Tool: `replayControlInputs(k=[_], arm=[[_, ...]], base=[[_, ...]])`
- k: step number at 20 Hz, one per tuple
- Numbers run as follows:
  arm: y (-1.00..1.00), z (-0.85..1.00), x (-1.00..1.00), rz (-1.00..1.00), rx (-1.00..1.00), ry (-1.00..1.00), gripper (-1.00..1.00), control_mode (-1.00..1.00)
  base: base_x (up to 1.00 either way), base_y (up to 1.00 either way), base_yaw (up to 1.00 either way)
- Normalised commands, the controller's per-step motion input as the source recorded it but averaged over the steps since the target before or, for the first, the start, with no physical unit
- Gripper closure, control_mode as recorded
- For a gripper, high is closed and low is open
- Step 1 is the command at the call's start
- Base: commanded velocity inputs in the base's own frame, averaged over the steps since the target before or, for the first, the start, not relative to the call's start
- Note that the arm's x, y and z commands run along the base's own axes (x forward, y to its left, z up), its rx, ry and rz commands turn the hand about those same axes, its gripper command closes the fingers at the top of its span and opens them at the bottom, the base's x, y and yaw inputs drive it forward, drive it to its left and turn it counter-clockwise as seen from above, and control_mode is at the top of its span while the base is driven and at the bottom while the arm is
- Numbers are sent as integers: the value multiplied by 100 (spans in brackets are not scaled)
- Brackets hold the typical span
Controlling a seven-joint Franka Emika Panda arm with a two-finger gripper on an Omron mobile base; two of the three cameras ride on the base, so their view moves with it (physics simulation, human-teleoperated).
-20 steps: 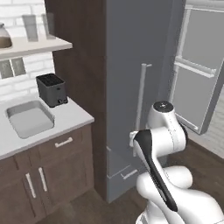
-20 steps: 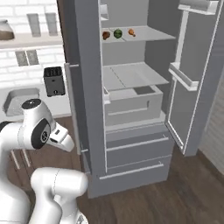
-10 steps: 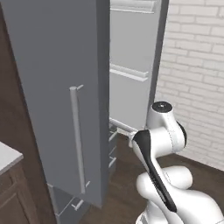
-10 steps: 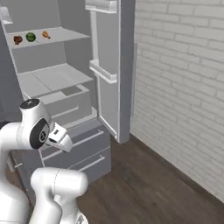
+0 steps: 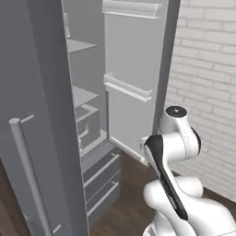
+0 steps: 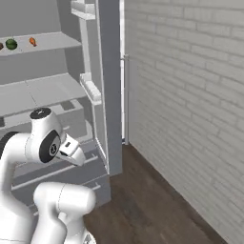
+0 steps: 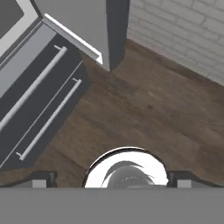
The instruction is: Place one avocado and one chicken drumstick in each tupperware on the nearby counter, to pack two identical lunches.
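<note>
Right base view has swung rightward; round green avocado (image 6: pixel 11 44), orange drumstick (image 6: pixel 32 41) sit far-left on the fridge shelf (image 6: pixel 52 42); jaws released, empty.

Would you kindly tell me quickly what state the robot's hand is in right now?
Hand: open and holding nothing, pointing down at the wooden floor beside the fridge drawers.

On the fridge shelf (image 6: pixel 47 42), a dark item (image 6: pixel 1 46) was cut by the picture's left edge. The green avocado (image 6: pixel 11 44) and orange drumstick (image 6: pixel 32 41) were too small for detail.
</note>
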Motion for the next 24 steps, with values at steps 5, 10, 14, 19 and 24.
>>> replayControlInputs(k=[5,10,14,19,24], arm=[[0,0,0,0,0,0,-100,100],[0,0,0,0,0,0,-100,100],[0,0,0,0,0,0,-100,100],[0,0,0,0,0,0,-100,100],[0,0,0,0,0,0,-100,100]], base=[[-15,2,68],[49,-14,38],[80,-28,8],[74,-1,9],[57,29,18]])
